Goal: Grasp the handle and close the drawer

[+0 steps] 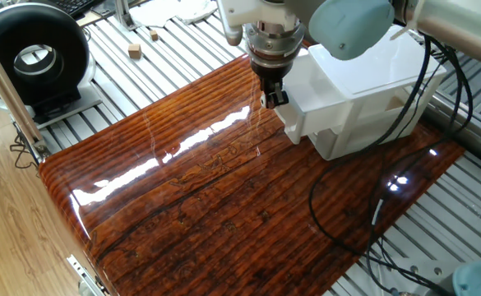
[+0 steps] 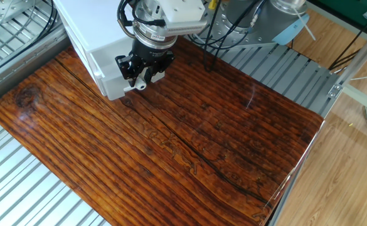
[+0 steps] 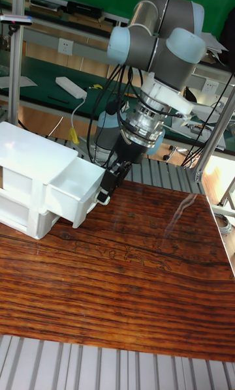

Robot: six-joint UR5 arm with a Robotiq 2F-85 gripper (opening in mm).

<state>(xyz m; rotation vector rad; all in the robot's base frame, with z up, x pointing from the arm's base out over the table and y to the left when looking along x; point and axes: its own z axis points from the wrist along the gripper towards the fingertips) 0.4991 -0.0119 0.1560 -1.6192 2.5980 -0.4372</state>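
The white plastic cabinet (image 3: 29,162) stands at the edge of the wooden board. Its upper drawer (image 3: 68,188) sticks out part way, flat front panel towards the board. My gripper (image 3: 106,186) presses against that front panel, its black fingers (image 2: 135,66) partly open around the small whitish handle (image 2: 143,80), which shows between them. In one fixed view the gripper (image 1: 272,99) sits at the drawer (image 1: 299,115) front's left corner. In the other fixed view the gripper (image 2: 139,76) is just right of the drawer (image 2: 111,74). The lower drawer's knob is hidden.
A glossy wooden board (image 1: 224,197) covers the slatted metal table. A black round device (image 1: 34,56) and a small wooden block (image 1: 135,51) lie beyond its far left corner. Black cables (image 1: 363,205) trail over the board's right side near the cabinet (image 1: 372,86).
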